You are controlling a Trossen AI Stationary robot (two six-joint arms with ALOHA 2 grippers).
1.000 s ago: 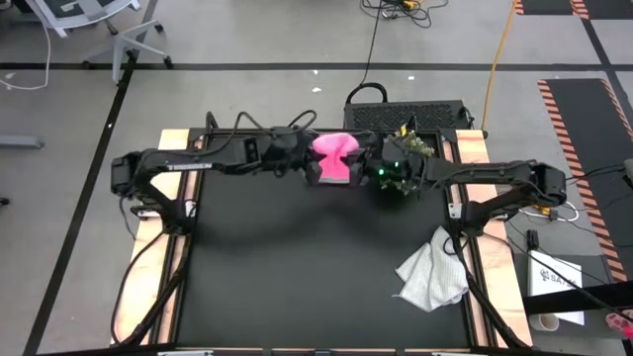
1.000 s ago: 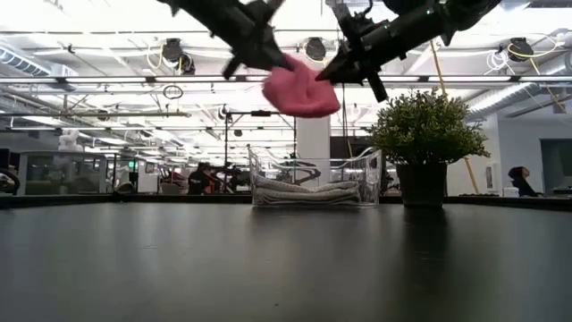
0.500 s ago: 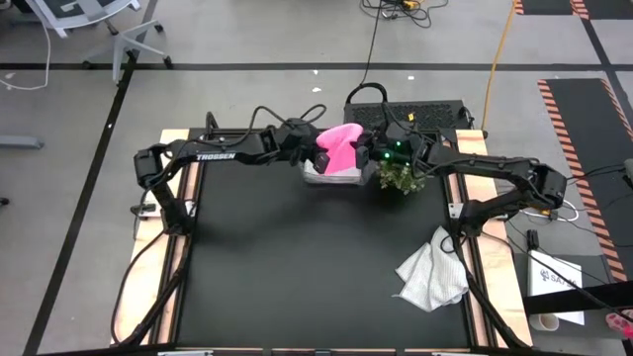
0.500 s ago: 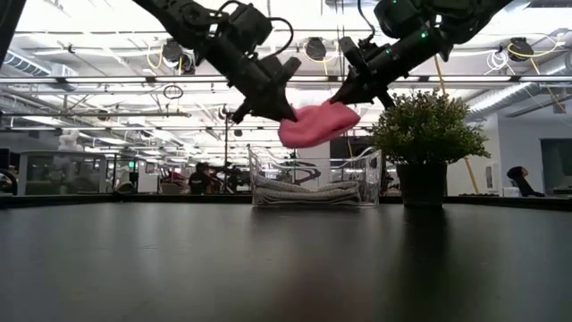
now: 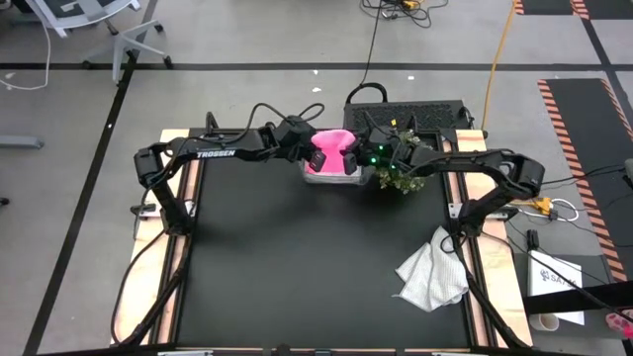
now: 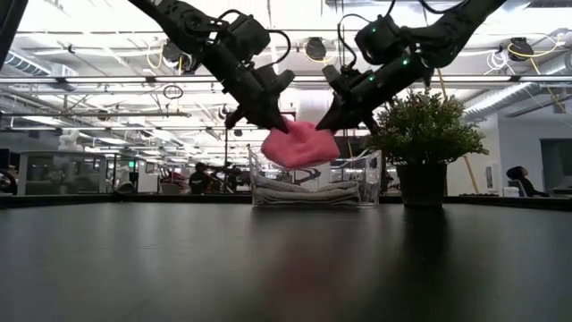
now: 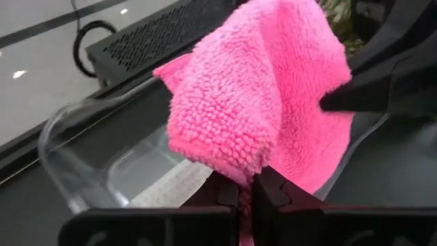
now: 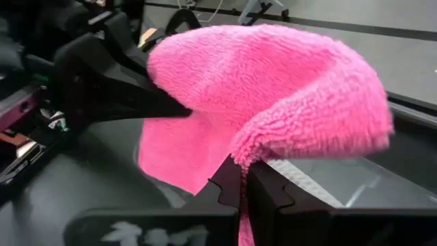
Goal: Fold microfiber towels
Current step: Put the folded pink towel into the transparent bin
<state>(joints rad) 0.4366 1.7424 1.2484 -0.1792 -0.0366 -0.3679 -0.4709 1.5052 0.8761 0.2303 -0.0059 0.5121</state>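
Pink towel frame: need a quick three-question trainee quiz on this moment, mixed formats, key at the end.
1. True or false: the pink towel lies flat on the table.
2. Which grippers are shut on the pink towel? A) left gripper only B) right gripper only C) both
3. Fill in: in the low view, the pink towel hangs just above the clear ____, which already holds a folded pale towel.

Key
1. False: it hangs in the air between the two grippers.
2. C.
3. Bin. A crumpled white towel lies apart on the table's right side, and a potted plant stands beside the bin.
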